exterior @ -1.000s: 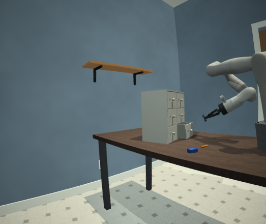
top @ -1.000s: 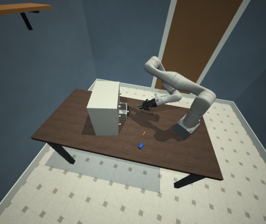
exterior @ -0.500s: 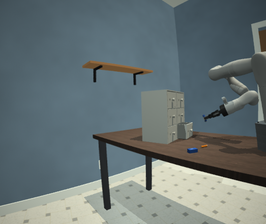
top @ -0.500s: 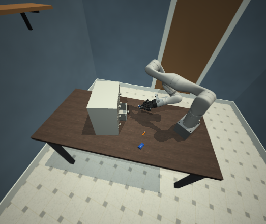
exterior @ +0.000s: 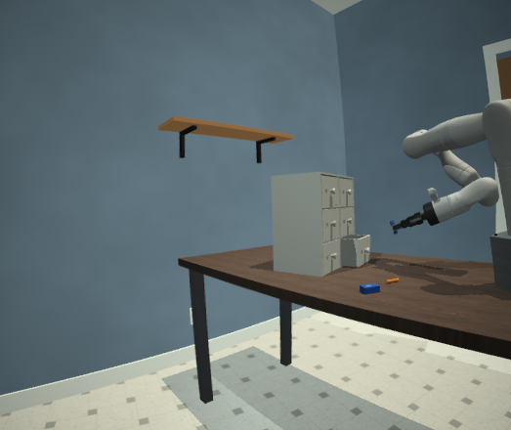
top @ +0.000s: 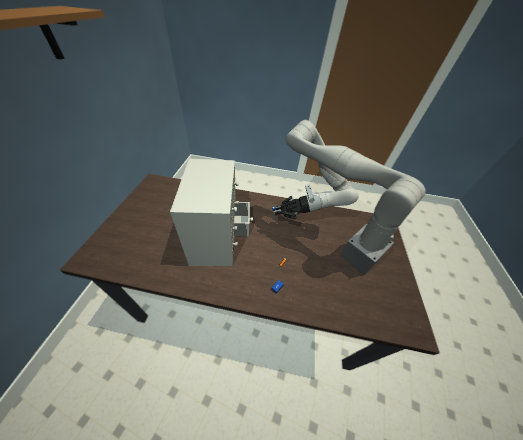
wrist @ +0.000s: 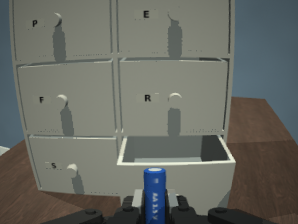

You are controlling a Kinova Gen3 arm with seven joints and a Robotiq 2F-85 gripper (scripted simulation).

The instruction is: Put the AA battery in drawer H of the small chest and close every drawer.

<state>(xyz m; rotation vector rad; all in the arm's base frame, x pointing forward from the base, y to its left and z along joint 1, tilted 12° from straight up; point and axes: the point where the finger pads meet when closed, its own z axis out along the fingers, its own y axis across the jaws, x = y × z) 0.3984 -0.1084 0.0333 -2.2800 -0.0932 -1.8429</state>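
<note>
The AA battery is blue. My gripper is shut on it, in the air in front of the small chest. The bottom right drawer stands partly pulled out; its letter is hidden behind the battery and fingers. The part of its inside that shows holds nothing. In the wrist view the battery overlaps this drawer's front. The drawers marked P, E, F, R and S look pushed in.
A blue box and an orange stick lie on the table, in front of the chest, towards the near edge. A wall shelf is beyond the chest.
</note>
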